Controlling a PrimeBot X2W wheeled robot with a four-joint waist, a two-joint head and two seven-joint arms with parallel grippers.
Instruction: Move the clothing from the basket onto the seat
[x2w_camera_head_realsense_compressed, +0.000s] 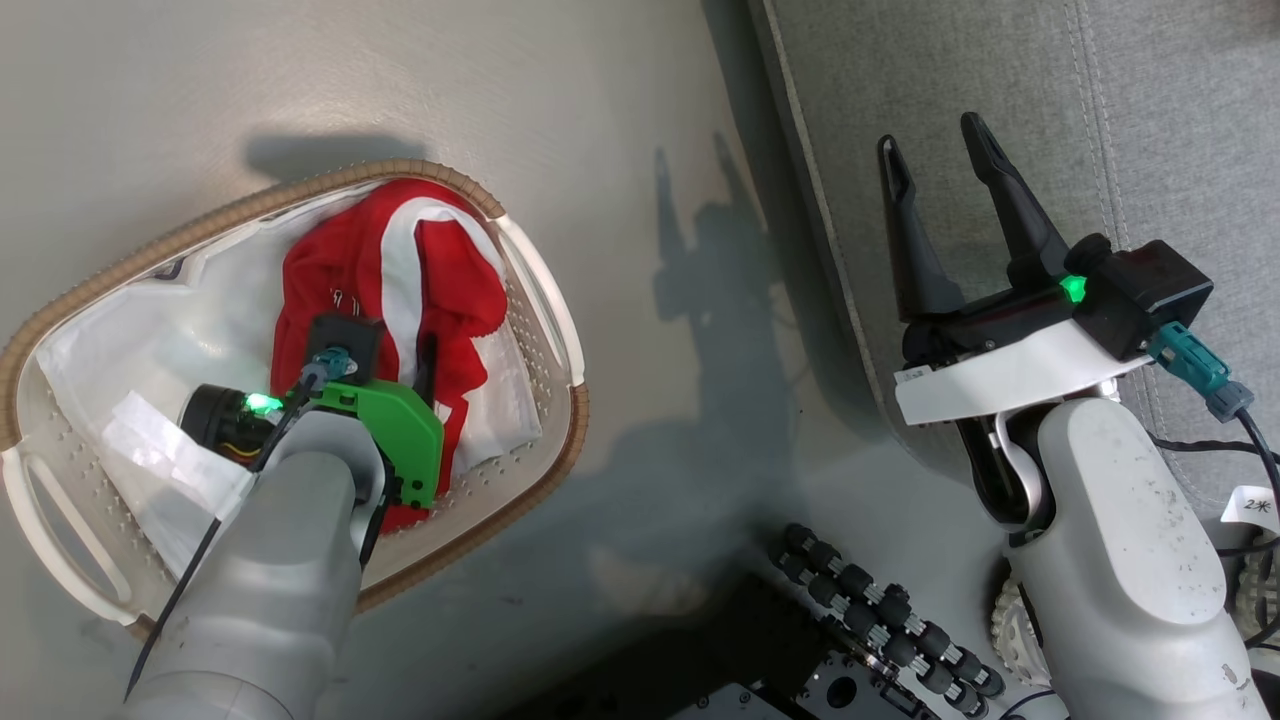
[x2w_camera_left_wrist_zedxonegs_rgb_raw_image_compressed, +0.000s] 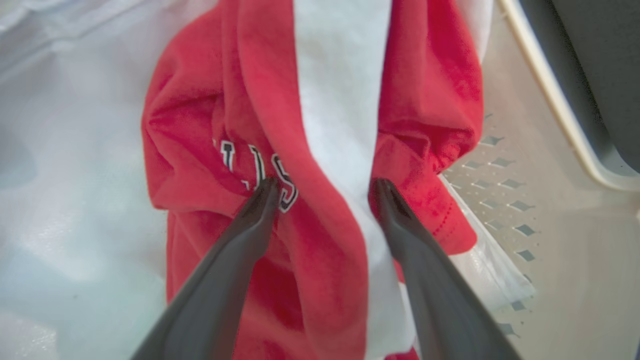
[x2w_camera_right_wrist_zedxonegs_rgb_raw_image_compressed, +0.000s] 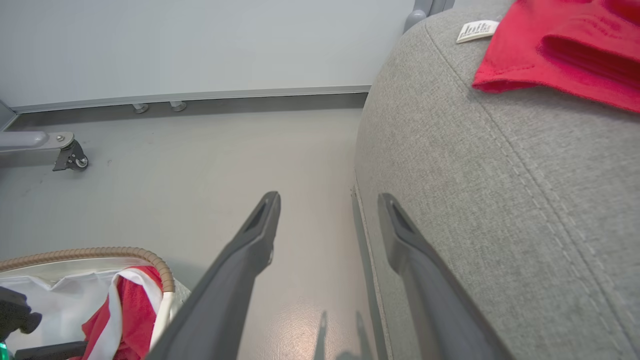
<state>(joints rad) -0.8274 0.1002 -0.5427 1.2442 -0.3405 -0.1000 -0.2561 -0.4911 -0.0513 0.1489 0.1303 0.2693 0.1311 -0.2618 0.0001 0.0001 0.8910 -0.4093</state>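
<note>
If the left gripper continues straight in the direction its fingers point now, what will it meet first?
Probably the red clothing in the basket. The open left gripper points at a fold with a white stripe; its tips seem at or almost on the fabric, though depth is unclear.

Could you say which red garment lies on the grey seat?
The plain red fabric garment by the white label; the white-striped one lies in the white basket.

Soft red clothing (x2w_camera_left_wrist_zedxonegs_rgb_raw_image_compressed: 200, 140) — perforated plastic basket (x2w_camera_head_realsense_compressed: 545, 330)
</note>
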